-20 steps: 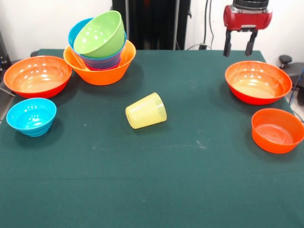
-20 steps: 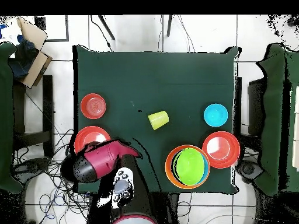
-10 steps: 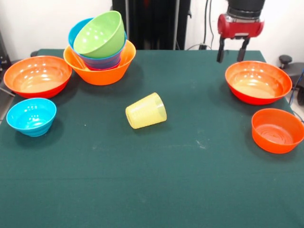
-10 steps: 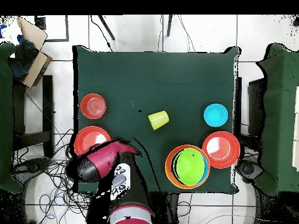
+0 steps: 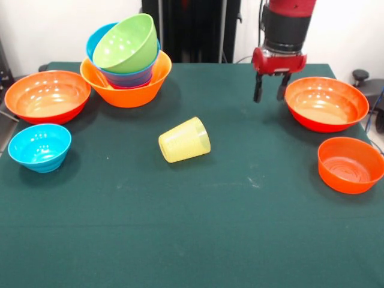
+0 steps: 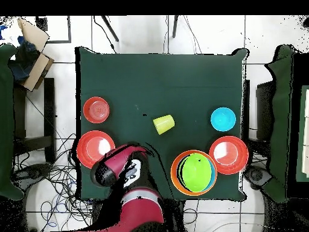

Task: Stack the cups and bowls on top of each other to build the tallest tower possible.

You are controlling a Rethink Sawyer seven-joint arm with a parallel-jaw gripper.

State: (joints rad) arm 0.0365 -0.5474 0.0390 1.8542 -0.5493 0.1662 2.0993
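While its fingers stand apart and empty, the end effector hangs above the surface just beside a red-orange bowl; the tipped yellow cup lies nearer the camera, the tower well off sideways, probably awaiting more pieces.

Red and black arm descending vertically from above at the far right of the scene. Gripper pointing straight down, fingers parted with a clear gap between them, holding nothing, hanging above the surface. Seen in overhead view as a red wrist.
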